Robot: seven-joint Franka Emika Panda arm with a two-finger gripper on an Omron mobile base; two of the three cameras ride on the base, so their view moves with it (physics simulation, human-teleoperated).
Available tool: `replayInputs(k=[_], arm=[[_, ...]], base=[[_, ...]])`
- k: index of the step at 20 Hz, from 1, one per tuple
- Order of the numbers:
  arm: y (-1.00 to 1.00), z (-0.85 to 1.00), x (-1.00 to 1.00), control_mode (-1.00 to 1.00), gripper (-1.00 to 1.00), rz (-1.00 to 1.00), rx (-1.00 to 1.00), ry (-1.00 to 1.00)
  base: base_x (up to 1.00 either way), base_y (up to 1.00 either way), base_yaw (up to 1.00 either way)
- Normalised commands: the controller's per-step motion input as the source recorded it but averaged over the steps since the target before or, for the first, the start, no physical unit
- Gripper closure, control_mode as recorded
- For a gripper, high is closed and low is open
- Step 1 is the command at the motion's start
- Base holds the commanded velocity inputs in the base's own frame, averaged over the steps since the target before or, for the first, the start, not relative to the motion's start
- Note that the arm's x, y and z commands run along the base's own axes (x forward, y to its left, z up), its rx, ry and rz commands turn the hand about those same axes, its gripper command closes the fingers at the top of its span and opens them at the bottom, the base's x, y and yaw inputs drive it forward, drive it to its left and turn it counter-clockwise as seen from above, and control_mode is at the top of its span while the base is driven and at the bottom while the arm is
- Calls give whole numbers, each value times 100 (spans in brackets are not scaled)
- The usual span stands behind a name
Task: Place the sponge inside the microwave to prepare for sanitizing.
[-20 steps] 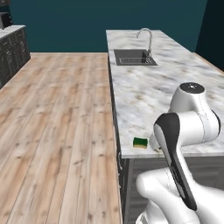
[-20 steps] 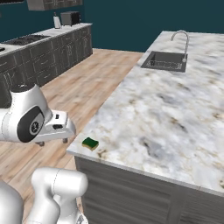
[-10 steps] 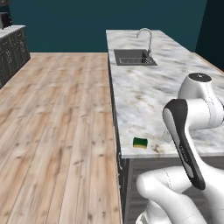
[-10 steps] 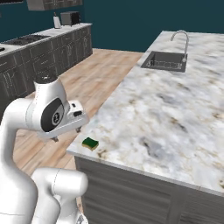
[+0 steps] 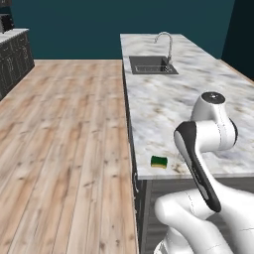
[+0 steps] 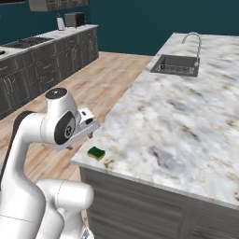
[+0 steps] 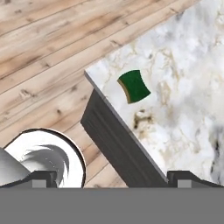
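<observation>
Right now, per item:

Gripper: the gripper has its two dark fingertips spread as wide as they go, with nothing between them; it hangs above the corner of the counter, looking down past the edge.

Sponge: the sponge lies flat on the marble, green side up with a thin yellow rim showing (the yellow is along one edge only, seen from the hand). It sits ahead of the fingertips and apart from them, close to the counter's corner. From the base cameras it is the small green block near the counter's near edge, just beyond the hand.

Counter: the marble island counter runs away from the hand; its dark side panel drops below the edge, directly under the gripper's line of sight.

Sink: the sink with its curved tap is set far along the counter, well apart from the hand.

Floor: the wood plank floor lies beside the counter, off to one side of the hand.
</observation>
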Motion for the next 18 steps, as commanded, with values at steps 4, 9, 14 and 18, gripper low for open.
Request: replayInputs(k=[4,9,14,18], arm=[[29,-10,57,-100,-100,0,0,0],[12,-3,68,-100,-100,0,-2,0],[-8,-17,61,-100,-100,5,0,0],[-6,-30,53,-100,-100,10,0,1]], base=[[0,0,0],[0,0,0],[0,0,0],[0,0,0]])
